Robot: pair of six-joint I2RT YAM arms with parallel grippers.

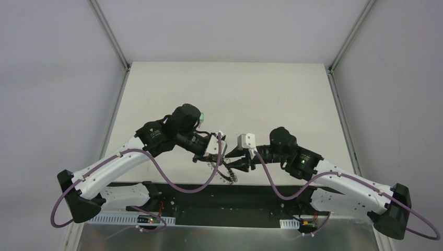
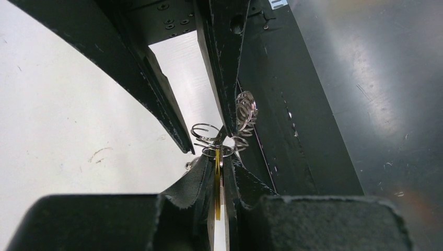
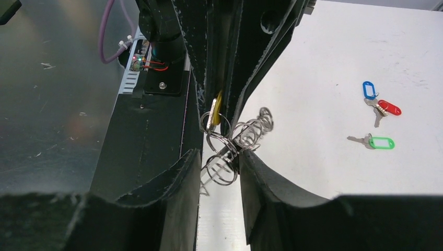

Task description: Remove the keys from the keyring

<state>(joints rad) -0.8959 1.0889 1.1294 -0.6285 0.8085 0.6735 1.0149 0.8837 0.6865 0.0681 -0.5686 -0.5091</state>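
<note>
So that the small yellow-tagged metal key can slip off, my left gripper pinches it shut while my partly closed right gripper has its fingers around the frilly silver-grey wire keyring above the near edge of the white table.

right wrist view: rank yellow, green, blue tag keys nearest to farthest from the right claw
1. yellow-tag key, in the left claw beside the right claw
2. green-tag key, on the table, right side
3. blue-tag key, farther back on the table
</note>
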